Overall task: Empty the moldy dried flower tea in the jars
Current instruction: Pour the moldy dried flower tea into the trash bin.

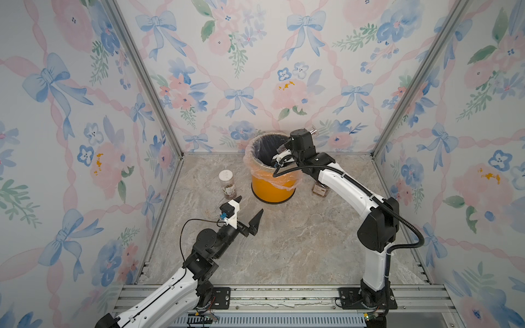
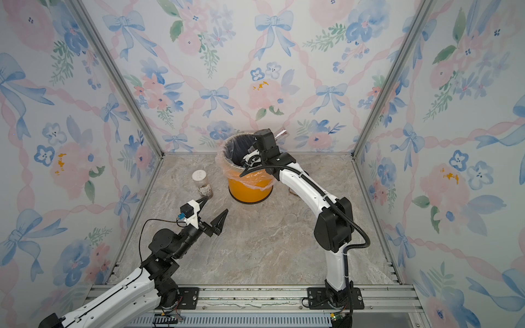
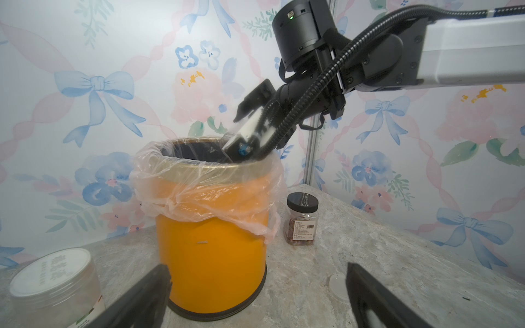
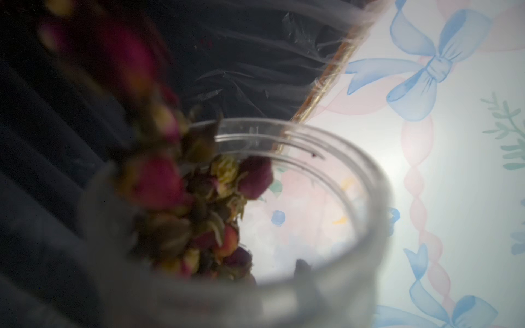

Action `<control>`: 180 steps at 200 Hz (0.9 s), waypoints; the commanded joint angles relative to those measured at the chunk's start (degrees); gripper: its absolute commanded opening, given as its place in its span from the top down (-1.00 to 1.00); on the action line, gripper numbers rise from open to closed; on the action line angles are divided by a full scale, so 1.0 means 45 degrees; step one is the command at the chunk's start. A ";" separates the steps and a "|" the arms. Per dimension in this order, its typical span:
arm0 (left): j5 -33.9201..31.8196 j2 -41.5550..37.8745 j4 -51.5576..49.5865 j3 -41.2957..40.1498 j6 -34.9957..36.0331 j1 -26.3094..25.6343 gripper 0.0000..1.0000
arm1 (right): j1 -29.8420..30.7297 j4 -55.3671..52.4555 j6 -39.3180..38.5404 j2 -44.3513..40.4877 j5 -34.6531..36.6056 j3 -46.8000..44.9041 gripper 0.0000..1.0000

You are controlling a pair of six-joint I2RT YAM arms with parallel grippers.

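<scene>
My right gripper [image 1: 279, 156] is shut on a clear, lidless jar [image 4: 326, 176] and holds it tipped, mouth down, over the orange bin [image 1: 272, 190]. The moldy dried flower tea [image 4: 204, 198], reddish buds and dark bits, slides out of the mouth toward the dark liner. A round jar with a white lid [image 1: 227, 184] stands left of the bin with tea inside. My left gripper [image 1: 251, 204] hangs open just in front of it, holding nothing. The black-lidded, labelled jar [image 3: 301, 218] stands right of the bin, largely hidden behind my right arm in both top views.
The orange bin [image 3: 210, 255] has a thin plastic liner folded over its rim and stands near the back wall. A loose translucent lid [image 3: 338, 286] lies flat on the marble top to the front right of the bin. Flowered walls close in the back and both sides.
</scene>
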 commanded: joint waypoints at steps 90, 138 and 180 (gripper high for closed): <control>-0.0367 0.0039 0.0055 0.0083 -0.0711 0.0203 -0.96 | -0.0050 0.0796 -0.0401 -0.0381 0.0277 0.0540 -0.06; -0.0420 0.0026 0.0057 0.0101 -0.0840 0.0222 -0.96 | 0.0058 0.0589 -0.0207 0.0061 0.0232 -0.0297 -0.07; -0.1416 0.0215 -0.0682 0.0889 -0.2222 0.0598 -0.96 | 0.0091 0.0763 -0.0040 0.0089 0.0229 -0.0220 -0.07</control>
